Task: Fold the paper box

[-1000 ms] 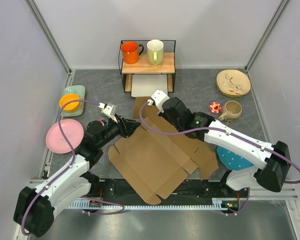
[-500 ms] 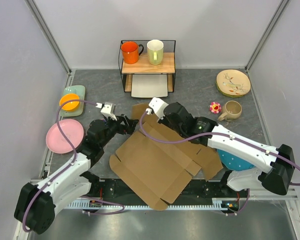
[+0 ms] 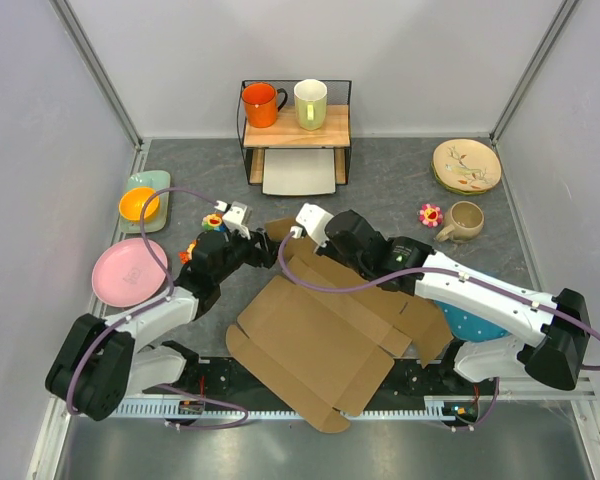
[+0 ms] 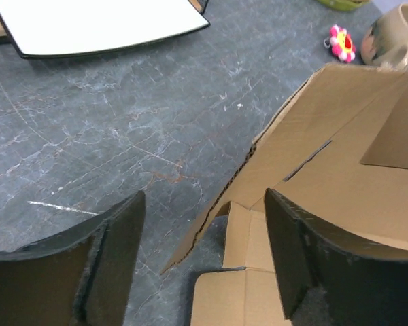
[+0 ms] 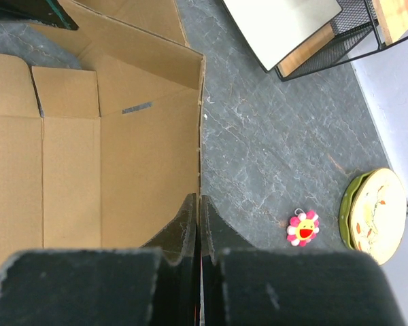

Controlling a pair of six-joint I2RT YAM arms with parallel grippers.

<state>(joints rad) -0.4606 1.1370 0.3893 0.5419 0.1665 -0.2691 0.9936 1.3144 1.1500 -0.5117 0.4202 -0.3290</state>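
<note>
Pressing tight together, the right fingers are pinching the rim of a raised flap of the paper box. This plain brown die-cut sheet, creased and slotted, is lying mostly flat on the grey surface in front of the wire shelf, its shelf-side flaps tilting up. The left fingers are standing wide apart, straddling a flap corner without touching it.

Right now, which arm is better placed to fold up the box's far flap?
Right. The right gripper is shut on the raised far edge of the paper box; the left gripper is open, holding nothing, the cardboard just ahead of it.
</note>
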